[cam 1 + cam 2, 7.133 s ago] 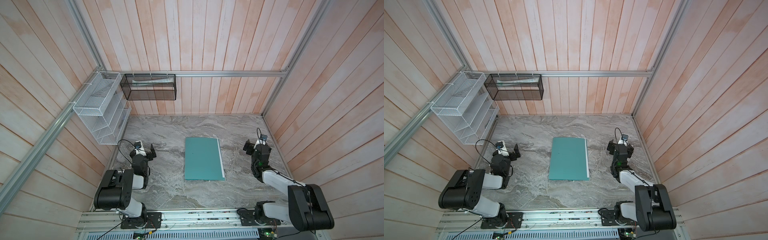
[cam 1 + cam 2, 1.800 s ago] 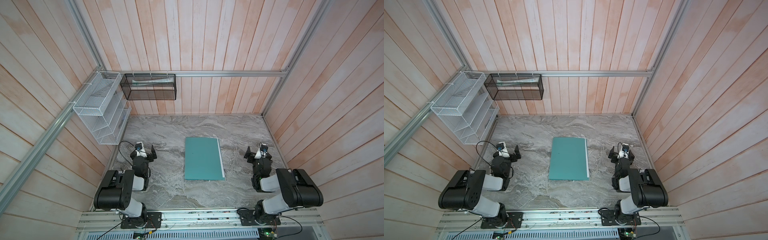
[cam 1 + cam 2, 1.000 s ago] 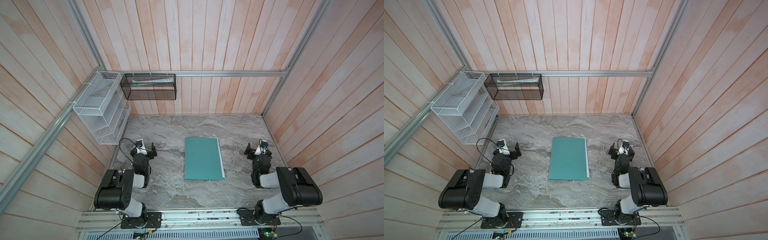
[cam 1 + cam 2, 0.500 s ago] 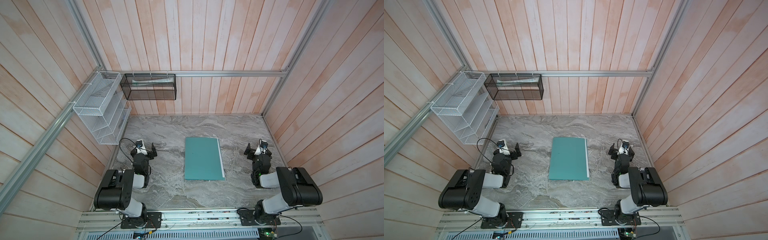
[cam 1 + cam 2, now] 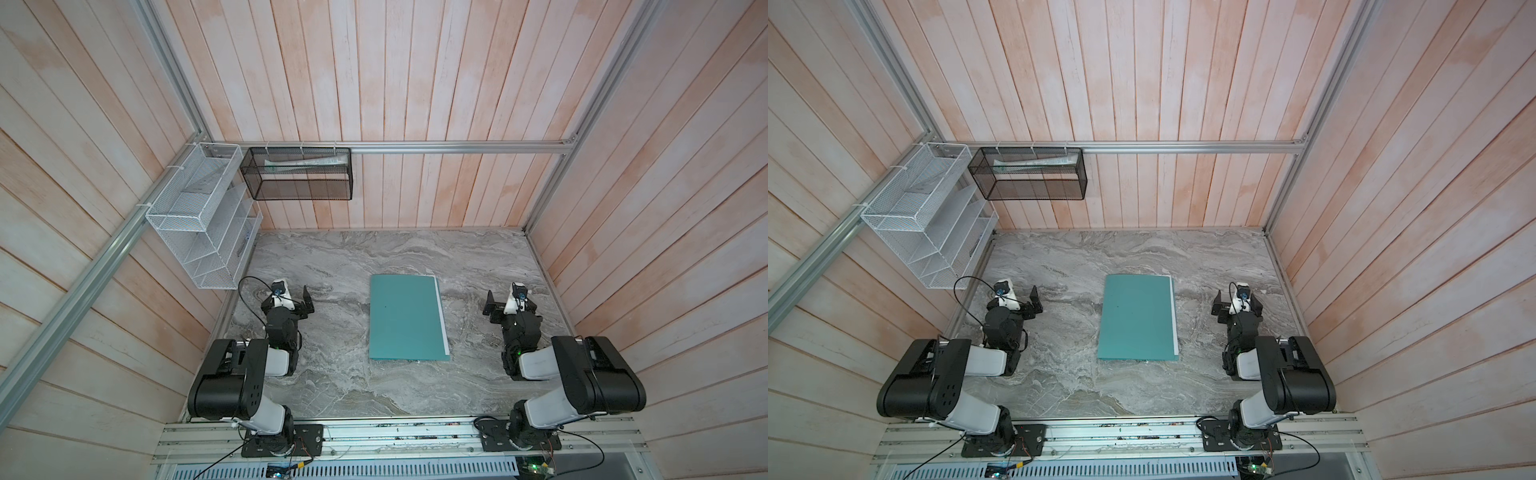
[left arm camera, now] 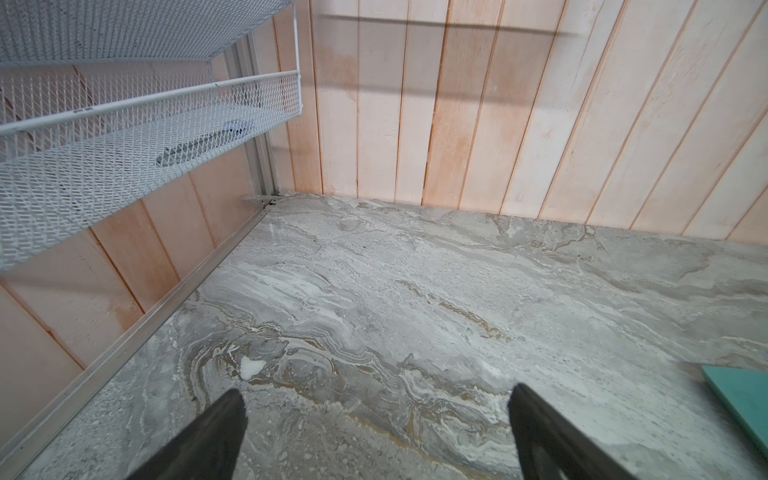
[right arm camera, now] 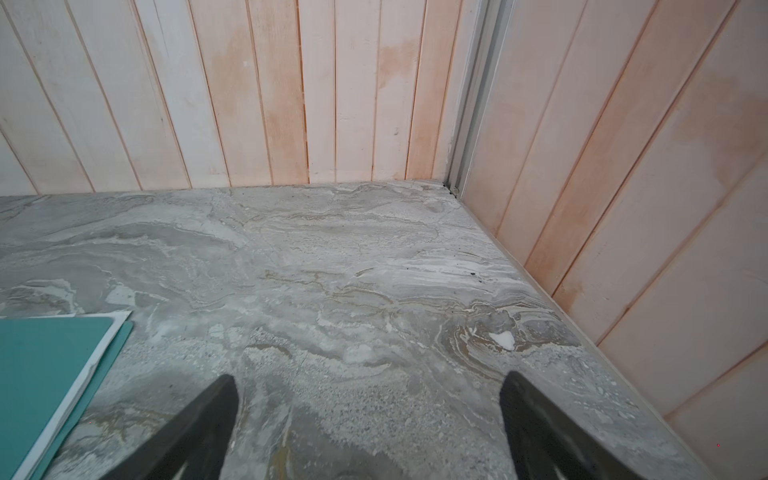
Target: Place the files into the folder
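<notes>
Lying flat and closed near the middle of the grey marbled worktop (image 5: 332, 386): the teal folder (image 5: 405, 318), long sides running from the near edge toward the far edge, also showing in both top views (image 5: 1136, 318). Peeking out as a thin white strip along the folder's right long edge: the files (image 5: 441, 320), sandwiched between the covers, seen again from the right wrist view (image 7: 89, 361) between an upper teal cover and a lower teal cover.

Resting low near the left edge of the worktop, well apart from the folder: the left claw (image 5: 295, 300), jaws standing wide apart and holding nothing, with bare marble between the dark fingers (image 6: 216, 432).

Sitting near the right edge of the worktop, also well apart from the folder: the right claw (image 5: 508, 302), likewise spread wide and empty.

Hanging above the far left corner: a white wire-mesh rack (image 5: 199, 220) and, beside it, a black mesh basket (image 5: 301, 178).
</notes>
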Available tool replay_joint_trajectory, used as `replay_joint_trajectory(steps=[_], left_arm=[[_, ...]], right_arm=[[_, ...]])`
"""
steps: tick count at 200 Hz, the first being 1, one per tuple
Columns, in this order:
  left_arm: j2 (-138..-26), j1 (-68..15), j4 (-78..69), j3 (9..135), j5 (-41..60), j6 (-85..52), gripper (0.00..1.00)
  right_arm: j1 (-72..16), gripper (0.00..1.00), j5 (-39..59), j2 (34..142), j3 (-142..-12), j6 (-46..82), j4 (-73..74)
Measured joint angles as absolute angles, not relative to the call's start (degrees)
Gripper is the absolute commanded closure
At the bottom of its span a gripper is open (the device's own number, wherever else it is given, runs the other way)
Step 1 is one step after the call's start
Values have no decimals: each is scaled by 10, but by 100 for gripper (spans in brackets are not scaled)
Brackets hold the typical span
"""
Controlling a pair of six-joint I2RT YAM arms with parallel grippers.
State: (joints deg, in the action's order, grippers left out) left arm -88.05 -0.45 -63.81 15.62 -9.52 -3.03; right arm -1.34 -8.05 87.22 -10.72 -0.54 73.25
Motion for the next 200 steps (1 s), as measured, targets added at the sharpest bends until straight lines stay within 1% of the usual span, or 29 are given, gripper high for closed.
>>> replay_joint_trajectory(steps=[27,46,88,108,134,200], left_arm=[[-881,-4,-638,156,-95,-30,0],[-881,-4,-638,156,-95,-30,0],[-881,-4,-638,156,-95,-30,0],[-881,-4,-638,156,-95,-30,0],[-881,-4,-638,156,-95,-30,0],[-881,-4,-638,156,-97,-30,0]], right_arm=[[-1,2,-89,872,-120,8,726],[1,2,-99,862,-98,16,746],[-4,2,-143,868,-110,29,741],[6,2,-144,842,-90,41,740],[-2,2,-147,866,-123,35,728],[-10,2,-147,874,-124,29,725]])
